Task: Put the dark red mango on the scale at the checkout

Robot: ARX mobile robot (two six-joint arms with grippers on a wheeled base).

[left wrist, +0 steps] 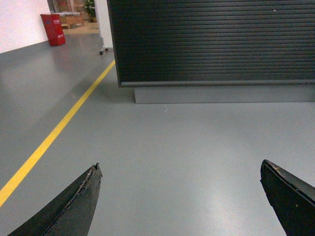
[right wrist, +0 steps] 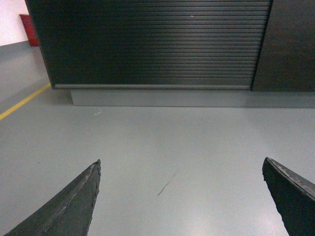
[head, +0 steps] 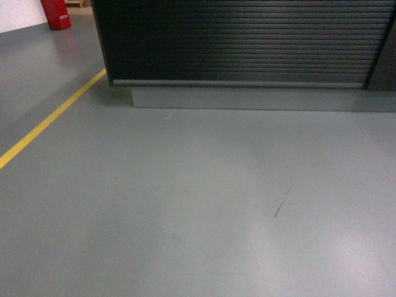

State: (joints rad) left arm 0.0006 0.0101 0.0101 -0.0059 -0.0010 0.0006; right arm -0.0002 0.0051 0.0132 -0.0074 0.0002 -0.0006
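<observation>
Ribbed dark checkout (head: 247, 43) front ahead; left gripper (left wrist: 181, 196) and right gripper (right wrist: 181, 196) spread, empty. Locate mango first.

The checkout (head: 247, 43) fills the top of the head view, resting on its plinth (head: 247, 99). Floor (head: 198, 204) spreads below it. A floor line (head: 52, 117) runs diagonally at left; a box (head: 57, 13) sits upper left.
</observation>
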